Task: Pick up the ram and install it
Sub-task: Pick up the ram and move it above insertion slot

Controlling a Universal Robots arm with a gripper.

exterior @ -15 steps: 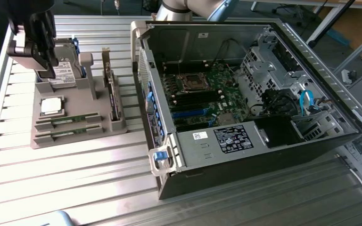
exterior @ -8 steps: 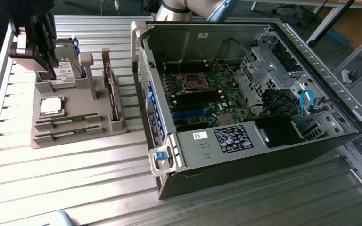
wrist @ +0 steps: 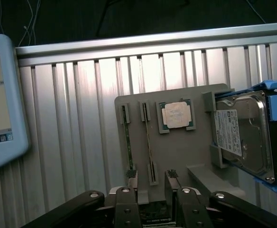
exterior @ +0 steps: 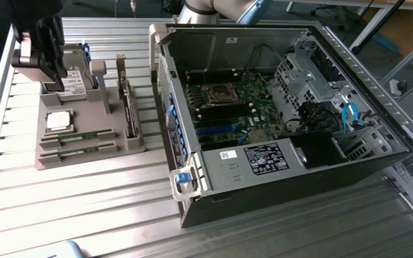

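Ram [exterior: 77, 138]: on edge in gray holder [wrist: 186, 152] slot on worktop [exterior: 84, 204], next to 2nd stick [exterior: 77, 152] & CPU [wrist: 175, 115]; tool [wrist: 151, 176] jaws part open, empty, above holder nr hard drive [wrist: 243, 133].

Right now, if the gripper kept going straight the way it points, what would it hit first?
The gripper, jaws open, would most likely meet the gray holder near the end of the ram stick lined up between them, though depth is unclear.

Ribbed table [exterior: 84, 204] looks glossy metal; grey tray [exterior: 92, 117] matt, probably plastic.
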